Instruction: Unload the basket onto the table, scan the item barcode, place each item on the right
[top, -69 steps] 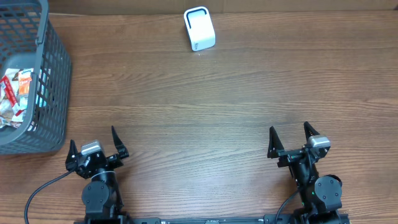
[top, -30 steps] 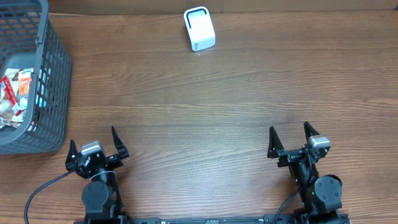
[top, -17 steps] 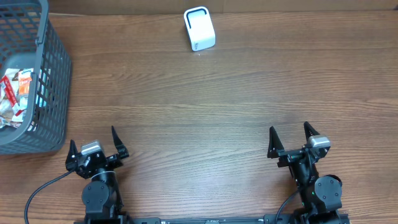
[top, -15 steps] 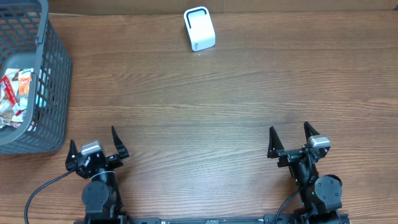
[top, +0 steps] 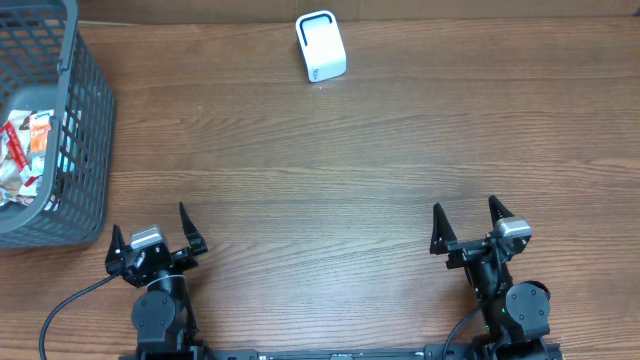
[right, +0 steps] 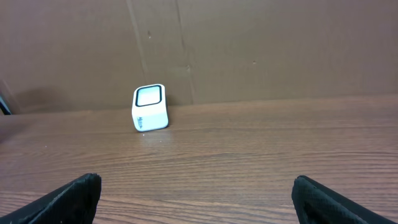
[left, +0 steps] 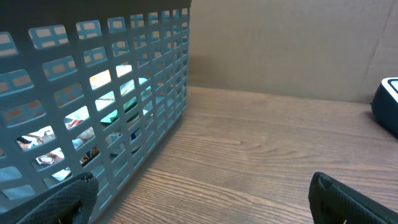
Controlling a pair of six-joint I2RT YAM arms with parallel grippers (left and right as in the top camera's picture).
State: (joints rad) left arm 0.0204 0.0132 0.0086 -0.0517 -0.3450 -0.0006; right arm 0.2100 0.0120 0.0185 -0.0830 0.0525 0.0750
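- Step, as I read it: pick not begun. Nothing is held and no item is out on the table (top: 330, 180).
- Far left: grey mesh basket (top: 88, 130), open top. The only container in view.
- Inside it: a loose pile of snack packets (top: 22, 155), red, white and orange wrappers. The left wrist view shows them through the mesh (left: 43, 140). Can't tell the count or where any barcode sits.
- So the task's item is in the basket, close against other packets.
- Left gripper (top: 152, 228): parked at the near edge just right of the basket, fingers wide apart, empty.
- Next move, my call: left arm goes up over the basket rim and down onto one packet. The mesh wall rules out a side approach, and the risk is grabbing two packets.
- Centre, far edge: white scanner (top: 320, 46) with its dark-framed window facing the arms, clear in the right wrist view (right: 150, 107).
- The packet then has to cross the table to it, barcode turned toward the window.
- Right gripper (top: 465, 215): parked near edge, right side, fingers spread, empty. It looks straight at the scanner.
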